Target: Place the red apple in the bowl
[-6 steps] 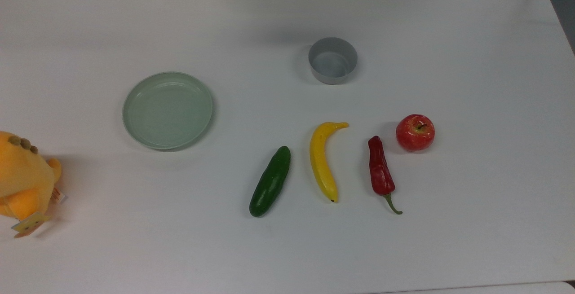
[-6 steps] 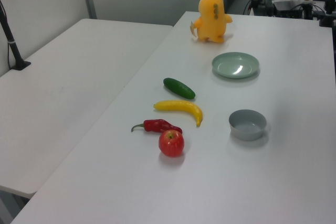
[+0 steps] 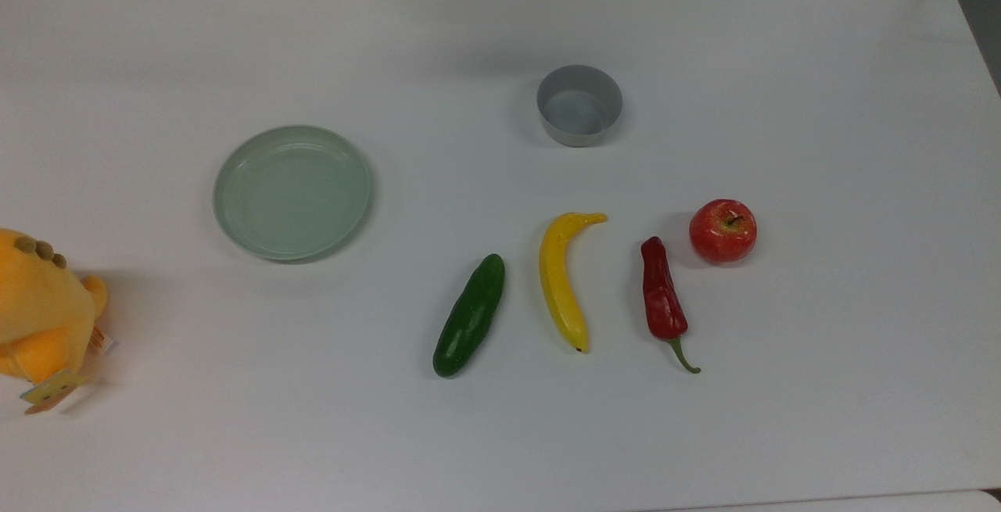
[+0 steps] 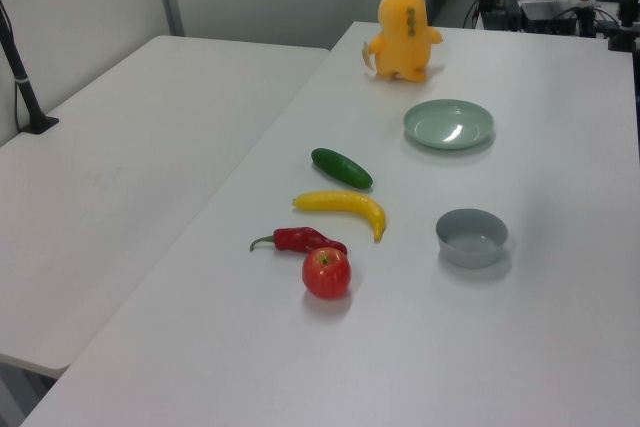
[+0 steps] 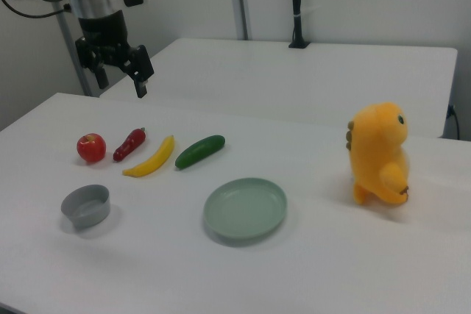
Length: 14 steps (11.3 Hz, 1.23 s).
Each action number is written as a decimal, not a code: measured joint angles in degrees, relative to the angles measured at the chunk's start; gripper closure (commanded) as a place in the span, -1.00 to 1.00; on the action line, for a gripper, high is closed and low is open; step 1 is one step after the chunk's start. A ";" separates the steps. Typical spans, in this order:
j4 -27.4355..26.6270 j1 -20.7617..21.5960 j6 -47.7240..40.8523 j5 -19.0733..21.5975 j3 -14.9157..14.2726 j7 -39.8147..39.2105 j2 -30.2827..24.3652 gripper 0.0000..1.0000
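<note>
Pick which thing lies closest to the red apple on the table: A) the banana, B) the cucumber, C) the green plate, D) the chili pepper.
D: in the top view the chili pepper lies right beside the red apple, between it and the banana.

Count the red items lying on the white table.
2. The round glossy red apple sits at the far right of the produce row in the top view; the long dark-red chili pepper lies just left of it, apart. None appears hidden.
</note>
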 measured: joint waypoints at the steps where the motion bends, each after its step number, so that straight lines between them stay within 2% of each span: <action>1: 0.00 0.00 0.00 0.00 0.00 0.00 0.00 -1.00; 14: -0.94 2.36 0.00 0.00 0.15 0.00 0.51 -1.00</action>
